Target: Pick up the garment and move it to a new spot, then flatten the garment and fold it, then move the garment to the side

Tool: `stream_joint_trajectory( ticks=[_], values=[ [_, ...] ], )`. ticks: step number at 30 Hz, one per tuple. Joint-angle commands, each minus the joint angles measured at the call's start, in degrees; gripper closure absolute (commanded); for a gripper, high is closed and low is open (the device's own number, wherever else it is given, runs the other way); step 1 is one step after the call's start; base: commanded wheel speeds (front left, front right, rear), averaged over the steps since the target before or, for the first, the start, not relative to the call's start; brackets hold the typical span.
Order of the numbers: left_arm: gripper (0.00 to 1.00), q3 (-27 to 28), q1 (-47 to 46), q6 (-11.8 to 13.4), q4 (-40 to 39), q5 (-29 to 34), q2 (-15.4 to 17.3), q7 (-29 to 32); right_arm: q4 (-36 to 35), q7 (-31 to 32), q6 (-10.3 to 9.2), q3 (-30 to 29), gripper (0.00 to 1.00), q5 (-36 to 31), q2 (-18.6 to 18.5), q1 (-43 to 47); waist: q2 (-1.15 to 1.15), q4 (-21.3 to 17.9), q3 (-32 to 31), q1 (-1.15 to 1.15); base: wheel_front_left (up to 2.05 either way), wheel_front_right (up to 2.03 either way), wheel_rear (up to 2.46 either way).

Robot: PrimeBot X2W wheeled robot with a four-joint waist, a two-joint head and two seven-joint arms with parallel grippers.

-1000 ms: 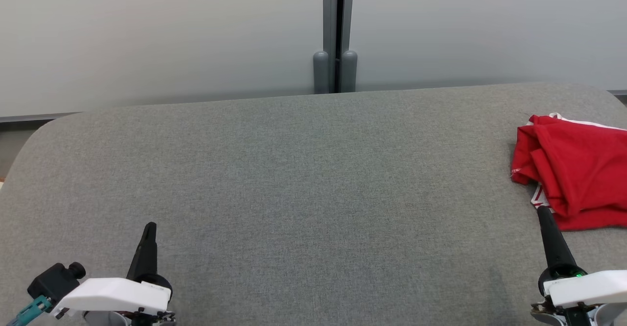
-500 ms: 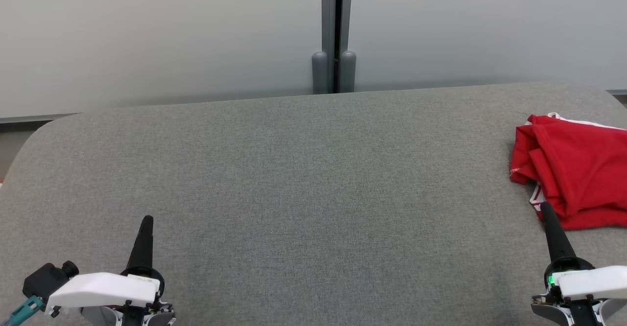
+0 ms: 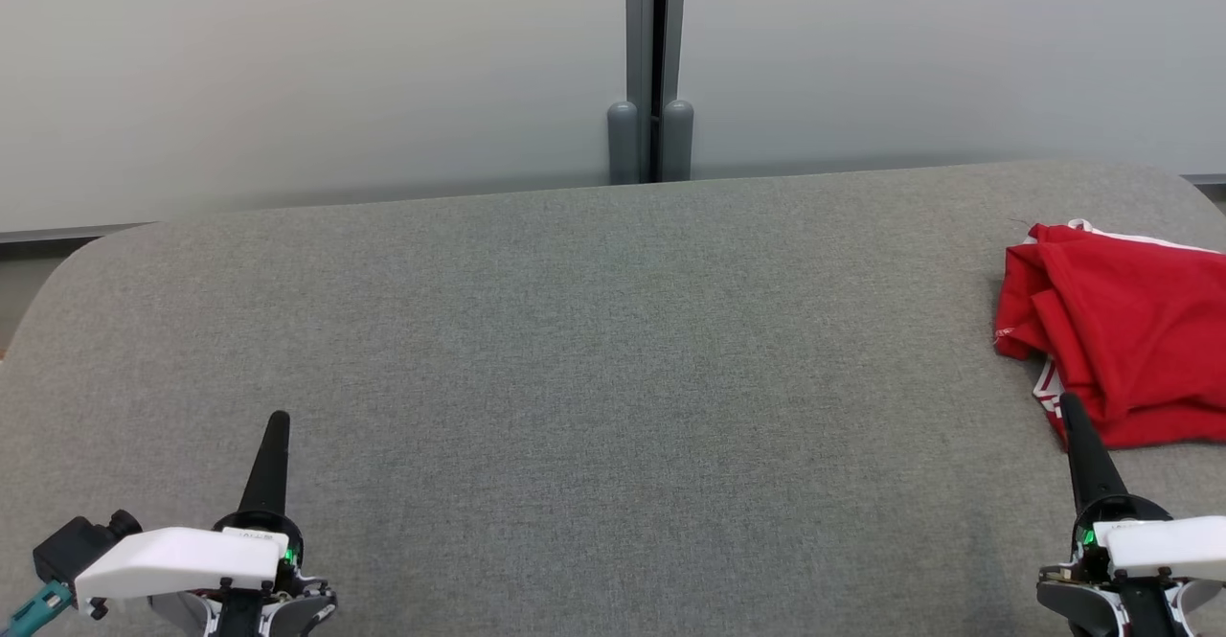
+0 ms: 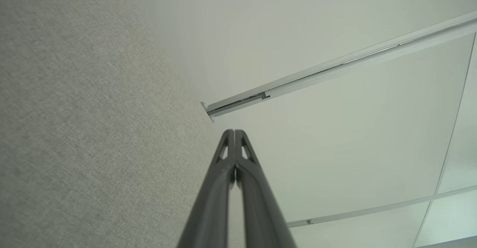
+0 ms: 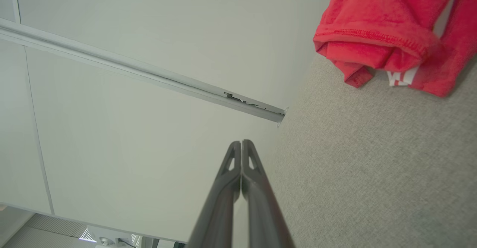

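This is most likely an office, or a bare test room inside one. Straight ahead of the left pincer (image 3: 277,419) and the right pincer (image 3: 1066,399), beyond the far edge of the table (image 3: 613,330), rises a wall of tall pale panels (image 3: 287,72) (frosted glass, by the look of it). A slim grey metal post (image 3: 655,43) joins them, roughly midway between the two pincers. Thin frame bars (image 4: 372,207) split the panels into large panes, as office partitions do. Under both pincers the table is broad and round-cornered, covered in plain grey woven cloth.
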Motion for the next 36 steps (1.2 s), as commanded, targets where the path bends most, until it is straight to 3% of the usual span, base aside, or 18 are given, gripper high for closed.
stream_joint_trajectory(
  ticks=[1, 36],
  values=[
    [1.0, 0.7, -1.6, -0.7, -0.2, -1.6, 0.0, 0.4, 0.0, 0.4, 0.02, -0.4, 1.0, 1.7, -0.1, -1.3, 0.0, 0.0, 0.0, 0.0, 0.0, 0.0, 0.0],
    [1.0, 5.3, -3.3, -3.8, 1.0, -15.0, -2.2, 4.5, 3.8, 1.5, 0.02, -2.3, 1.0, 15.7, 1.5, -3.7, 0.0, -0.5, -0.1, 0.0, 0.0, 0.0, 0.0]
  ],
)
